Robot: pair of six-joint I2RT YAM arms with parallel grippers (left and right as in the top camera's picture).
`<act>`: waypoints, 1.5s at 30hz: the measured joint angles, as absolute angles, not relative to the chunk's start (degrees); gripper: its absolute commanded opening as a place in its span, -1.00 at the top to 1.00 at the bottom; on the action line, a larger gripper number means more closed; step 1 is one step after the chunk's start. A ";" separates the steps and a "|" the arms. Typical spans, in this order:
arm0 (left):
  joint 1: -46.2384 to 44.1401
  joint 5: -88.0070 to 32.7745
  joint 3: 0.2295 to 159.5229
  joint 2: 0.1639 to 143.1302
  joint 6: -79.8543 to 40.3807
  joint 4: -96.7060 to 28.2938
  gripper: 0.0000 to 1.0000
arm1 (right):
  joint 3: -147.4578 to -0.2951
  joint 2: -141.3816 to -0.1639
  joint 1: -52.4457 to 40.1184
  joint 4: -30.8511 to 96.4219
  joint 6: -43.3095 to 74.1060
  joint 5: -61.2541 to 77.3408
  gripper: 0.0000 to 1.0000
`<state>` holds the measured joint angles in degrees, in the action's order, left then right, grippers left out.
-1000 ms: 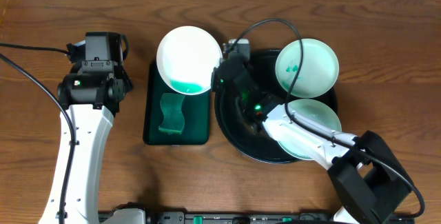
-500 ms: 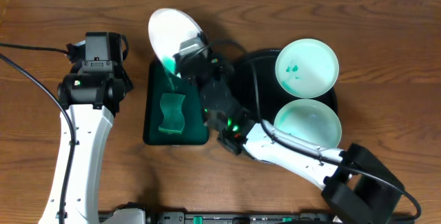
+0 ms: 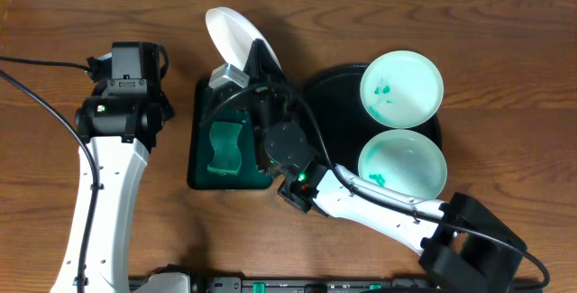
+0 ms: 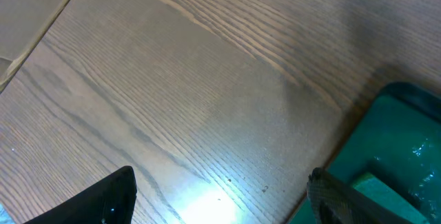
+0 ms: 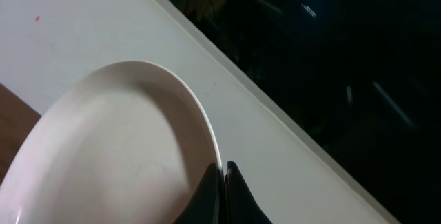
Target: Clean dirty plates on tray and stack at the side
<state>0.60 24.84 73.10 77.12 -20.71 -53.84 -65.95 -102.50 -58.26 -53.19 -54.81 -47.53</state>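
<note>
My right gripper [image 3: 256, 59] is shut on the rim of a white plate [image 3: 229, 33] and holds it tilted on edge above the far end of the green tray. The right wrist view shows this plate [image 5: 117, 148] with its rim pinched between the fingers [image 5: 222, 176]. Two other plates sit on the round black tray [image 3: 326, 86]: one with teal smears at the far side [image 3: 402, 87], one at the near side [image 3: 402, 163]. My left gripper [image 4: 220, 196] is open and empty above bare wood, left of the green tray.
A rectangular dark green tray [image 3: 202, 162] holds a green sponge [image 3: 223, 149]; its corner shows in the left wrist view [image 4: 393, 148]. My right arm reaches across the table from the lower right. Bare wooden table lies to the left.
My right gripper has lifted the plate higher over the green tray and tipped it further up on edge. The left arm has not moved.
</note>
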 measured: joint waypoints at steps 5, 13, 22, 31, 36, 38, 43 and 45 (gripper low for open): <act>0.60 24.84 73.10 77.12 -20.71 -53.84 -0.59 | -65.95 -102.50 -58.33 -52.75 -56.36 -47.33 0.98; 0.60 24.84 73.10 77.12 -20.71 -53.84 -0.59 | -65.95 -102.50 -59.22 -52.58 -59.31 -44.01 0.98; 0.60 24.84 73.10 77.12 -20.71 -53.84 -0.59 | -65.95 -102.50 -59.44 -52.58 -64.51 -41.39 0.98; 0.60 24.84 73.10 77.12 -20.71 -53.84 -0.59 | -65.95 -102.50 -59.59 -50.98 -65.69 -40.45 0.97; 0.60 24.84 73.10 77.12 -20.71 -53.84 -0.60 | -65.95 -102.50 -60.05 -48.38 -64.77 -41.74 0.98; 0.60 24.84 73.10 77.12 -20.71 -53.84 -0.60 | -65.95 -102.50 -60.07 -47.64 -61.73 -43.18 0.97; 0.60 24.84 73.12 77.12 -20.71 -53.84 -0.60 | -65.95 -102.50 -59.51 -45.17 -53.49 -46.50 0.97; 0.60 24.84 73.10 77.12 -20.71 -53.84 -0.60 | -65.95 -102.50 -58.78 -45.91 -49.65 -47.86 0.98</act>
